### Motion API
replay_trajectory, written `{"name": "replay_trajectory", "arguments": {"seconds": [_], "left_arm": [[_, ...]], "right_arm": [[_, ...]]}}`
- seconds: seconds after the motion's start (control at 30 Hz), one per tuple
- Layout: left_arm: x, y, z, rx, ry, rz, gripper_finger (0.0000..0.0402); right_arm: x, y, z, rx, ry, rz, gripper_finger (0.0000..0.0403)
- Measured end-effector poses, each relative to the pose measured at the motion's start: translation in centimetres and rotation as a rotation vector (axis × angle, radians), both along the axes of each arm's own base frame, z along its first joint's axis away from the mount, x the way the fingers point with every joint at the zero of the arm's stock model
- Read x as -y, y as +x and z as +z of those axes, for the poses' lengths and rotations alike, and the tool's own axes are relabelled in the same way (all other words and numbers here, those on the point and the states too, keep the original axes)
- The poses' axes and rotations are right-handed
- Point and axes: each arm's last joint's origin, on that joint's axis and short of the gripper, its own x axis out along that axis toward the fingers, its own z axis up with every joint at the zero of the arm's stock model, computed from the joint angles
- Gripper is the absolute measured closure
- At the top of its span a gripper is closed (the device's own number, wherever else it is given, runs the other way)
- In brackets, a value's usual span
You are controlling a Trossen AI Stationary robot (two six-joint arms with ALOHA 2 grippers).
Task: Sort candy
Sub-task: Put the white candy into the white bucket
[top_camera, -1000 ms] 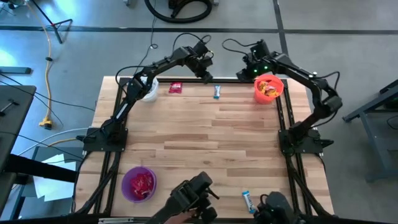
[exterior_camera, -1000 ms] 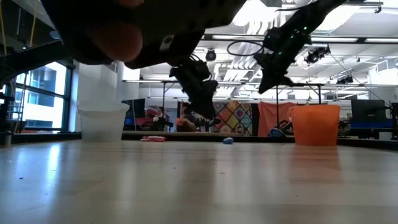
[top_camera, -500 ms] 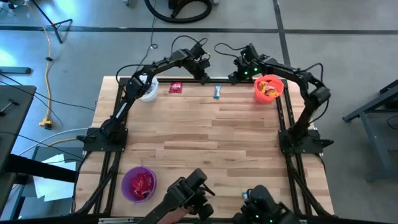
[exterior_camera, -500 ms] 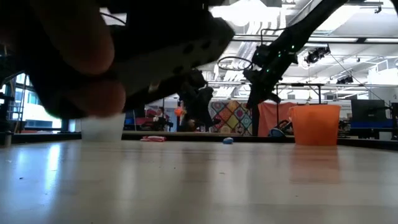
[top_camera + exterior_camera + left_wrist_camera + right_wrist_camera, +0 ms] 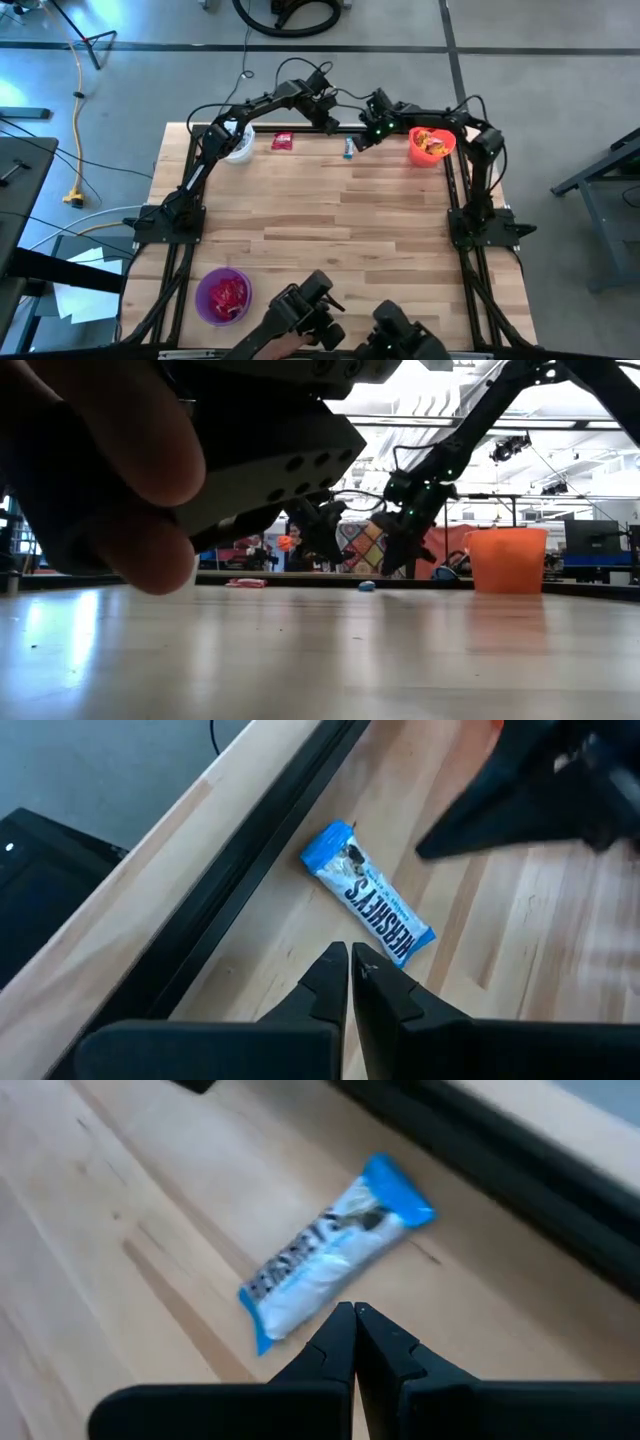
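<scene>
Because the blue candy (image 5: 367, 907) is a small bar in a shiny wrapper, it will likely be light and a bit slippery, and the wrapper may crinkle when pinched. A good place to take hold looks like the middle of the bar, across its short side, since the flat ends are thin and could slide out.

The blue candy lies flat on the wooden surface (image 5: 320, 230) near the far edge, just beside the black rail. Both arms have their tips close to it. The left gripper (image 5: 350, 960) is clenched tight with nothing in it, and the candy sits just in front of its tips, not touching. The right gripper (image 5: 353, 1320) is also clenched and empty, and the same candy (image 5: 332, 1260) lies just ahead of its tips. From above, the candy (image 5: 349, 148) is between the two arms, with the right gripper (image 5: 368, 133) near it on one side and the left gripper (image 5: 330, 118) near it on the other.

A red candy (image 5: 283, 141) lies near the same edge, toward the white bucket (image 5: 238, 146). The orange bucket (image 5: 431, 143) has candy in it, and the purple bucket (image 5: 223, 297) at the near side holds red ones.

Either gripper would have to spread its tips before it could pick up the blue candy.
</scene>
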Motion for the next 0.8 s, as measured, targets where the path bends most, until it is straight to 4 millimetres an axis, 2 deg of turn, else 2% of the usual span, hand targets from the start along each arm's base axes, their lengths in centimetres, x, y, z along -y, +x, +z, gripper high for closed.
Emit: {"name": "replay_trajectory", "arguments": {"seconds": [0.23,0.53,0.67,0.8], "left_arm": [[0.2,-0.1,-0.9,-0.037,-0.039,0.011,0.0386],[0.3,-0.1,-1.4,-0.063,-0.061,0.028,0.03],[0.3,-0.1,-1.4,-0.054,-0.06,0.017,0.0278],[0.3,0.0,-1.4,-0.051,-0.055,0.009,0.0273]], "right_arm": [[-0.9,1.5,-1.4,-0.004,0.047,-0.035,0.0403],[-0.8,2.5,-2.5,0.031,0.062,-0.076,0.0403],[-0.5,3.3,-2.1,0.106,0.023,-0.084,0.0403],[-0.3,3.7,-1.7,0.185,0.046,-0.094,0.0403]]}}
